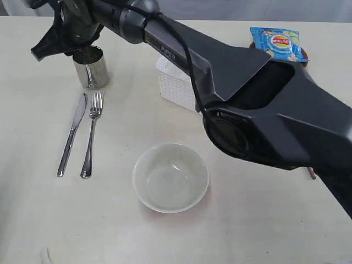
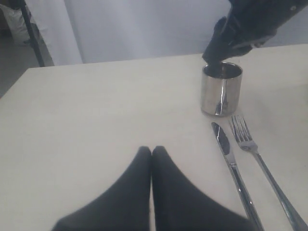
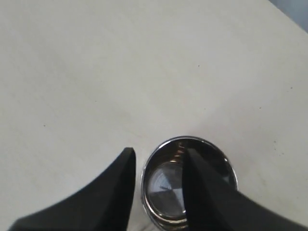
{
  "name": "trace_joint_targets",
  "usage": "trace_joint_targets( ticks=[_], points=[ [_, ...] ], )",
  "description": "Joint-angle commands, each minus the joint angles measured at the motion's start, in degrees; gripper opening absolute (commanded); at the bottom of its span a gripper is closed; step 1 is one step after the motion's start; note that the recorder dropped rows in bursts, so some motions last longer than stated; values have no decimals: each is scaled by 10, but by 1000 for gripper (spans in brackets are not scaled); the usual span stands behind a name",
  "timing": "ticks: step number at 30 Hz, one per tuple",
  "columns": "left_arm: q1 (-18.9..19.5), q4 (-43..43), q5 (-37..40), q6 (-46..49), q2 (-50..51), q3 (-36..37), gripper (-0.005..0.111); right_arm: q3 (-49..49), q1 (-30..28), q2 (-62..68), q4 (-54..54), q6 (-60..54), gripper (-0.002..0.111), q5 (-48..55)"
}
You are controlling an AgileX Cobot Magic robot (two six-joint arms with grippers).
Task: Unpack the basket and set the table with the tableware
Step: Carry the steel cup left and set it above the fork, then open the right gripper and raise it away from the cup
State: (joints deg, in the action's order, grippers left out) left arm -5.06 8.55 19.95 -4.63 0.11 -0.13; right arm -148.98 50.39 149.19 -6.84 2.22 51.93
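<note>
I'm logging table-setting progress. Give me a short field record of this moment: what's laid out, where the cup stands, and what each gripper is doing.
laid on table: cup, knife, fork, bowl
cup: upright, just past the fork's tines
knife and fork: side by side, not touching
basket: partly in view, contents not visible
right gripper: open, both fingers above the cup
left gripper: shut, holding nothing
</note>
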Motion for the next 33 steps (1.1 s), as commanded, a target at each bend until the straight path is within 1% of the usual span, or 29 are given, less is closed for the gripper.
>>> trace_joint_targets(
  ticks=[1, 2, 4, 5, 6, 8, 11, 15, 18, 21, 23, 24, 27, 30, 33],
  points=[
    [-3, 0, 0, -1, -1, 1, 0, -2, 0, -45, 4, 1, 32, 42],
    [-3, 0, 0, -1, -1, 1, 0, -2, 4, -54, 8, 1, 32, 56],
    [-3, 0, 0, -1, -1, 1, 0, -2, 7, -76, 24, -1, 25, 90],
    [-3, 0, 0, -1, -1, 1, 0, -2, 11, -85, 35, -1, 20, 101],
    [-3, 0, 0, -1, -1, 1, 0, -2, 11, -97, 53, -8, 12, 116],
    [-3, 0, 0, -1, -1, 1, 0, -2, 11, -113, 89, -30, -1, 136],
    [-3, 0, 0, -1, -1, 1, 0, -2, 11, -138, 152, -66, 0, 176],
    [-3, 0, 0, -1, -1, 1, 0, -1, 10, -173, 151, -71, 0, 180],
    [-3, 0, 0, -1, -1, 1, 0, 29, 9, -214, 153, -74, 0, 180],
    [-3, 0, 0, -1, -1, 1, 0, 92, 8, -264, 155, -81, 0, 180],
    [-3, 0, 0, -1, -1, 1, 0, 153, 4, -306, 153, -87, 0, 180],
    [-3, 0, 0, -1, -1, 1, 0, 191, -1, -330, 153, -93, 0, 164],
    [-3, 0, 0, -1, -1, 1, 0, 301, -16, -393, 153, -114, 0, 90],
    [-3, 0, 0, -1, -1, 1, 0, 438, -36, -468, 145, -126, 0, -17],
    [-3, 0, 0, -1, -1, 1, 0, 552, -63, -530, 110, -126, 0, -119]
  ],
)
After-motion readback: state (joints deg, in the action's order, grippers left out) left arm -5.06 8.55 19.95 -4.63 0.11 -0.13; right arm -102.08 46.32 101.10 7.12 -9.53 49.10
